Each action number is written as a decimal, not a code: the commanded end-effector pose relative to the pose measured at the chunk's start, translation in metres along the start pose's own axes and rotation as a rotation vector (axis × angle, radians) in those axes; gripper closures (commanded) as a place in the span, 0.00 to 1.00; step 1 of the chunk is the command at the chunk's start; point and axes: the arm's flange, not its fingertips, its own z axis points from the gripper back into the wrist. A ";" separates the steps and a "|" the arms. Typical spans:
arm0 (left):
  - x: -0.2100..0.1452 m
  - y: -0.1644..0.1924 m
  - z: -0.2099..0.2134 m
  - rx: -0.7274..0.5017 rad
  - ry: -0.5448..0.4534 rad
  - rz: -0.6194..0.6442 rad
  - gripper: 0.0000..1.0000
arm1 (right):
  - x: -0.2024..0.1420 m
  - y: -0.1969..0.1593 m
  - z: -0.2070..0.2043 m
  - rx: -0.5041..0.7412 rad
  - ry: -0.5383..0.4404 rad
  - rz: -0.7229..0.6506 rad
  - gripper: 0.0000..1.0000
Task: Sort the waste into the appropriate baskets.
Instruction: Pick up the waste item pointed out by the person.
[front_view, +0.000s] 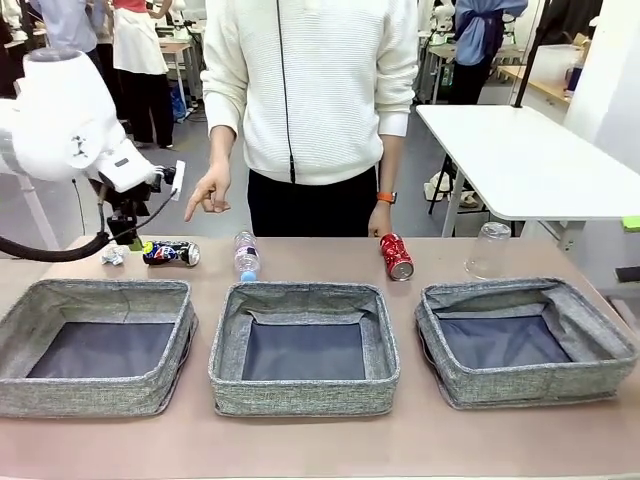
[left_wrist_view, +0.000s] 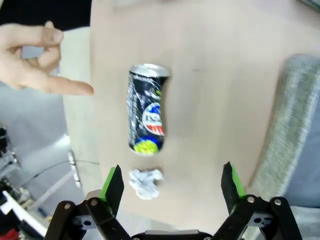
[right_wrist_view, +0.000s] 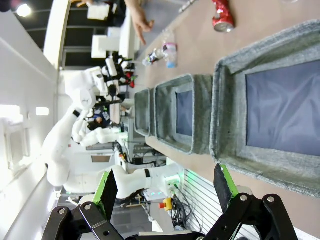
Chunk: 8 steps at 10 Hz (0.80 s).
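1. At far left, my left claw (left_wrist_view: 171, 172) hangs open and empty over the paper ball (left_wrist_view: 145, 182) and crushed can (left_wrist_view: 146, 111). Both lie on the surface (front_view: 320, 440) behind the left basket (front_view: 100, 395).
2. A person's hand (front_view: 208, 192) points down just beside that can, near my claw's way in.
3. The bottle (front_view: 246, 256) lies behind the middle basket (front_view: 300, 398).
4. The red can (front_view: 396, 256) and the cup (front_view: 489, 250) sit behind the right basket (front_view: 530, 385).
5. My right claw (right_wrist_view: 165, 177) is open and empty near the right basket.
6. All three baskets show bare floors, so I judge that nothing is sorted and five pieces remain.
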 end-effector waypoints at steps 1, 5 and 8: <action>0.008 0.021 -0.014 0.042 0.016 -0.094 0.00 | 0.003 0.001 0.001 0.015 -0.003 0.028 0.00; 0.013 0.057 -0.066 -0.171 -0.053 -0.066 0.00 | 0.003 0.001 0.001 0.015 -0.003 0.028 0.00; 0.015 0.071 -0.093 -0.217 -0.061 -0.014 0.00 | 0.003 0.001 0.001 0.015 -0.003 0.028 0.00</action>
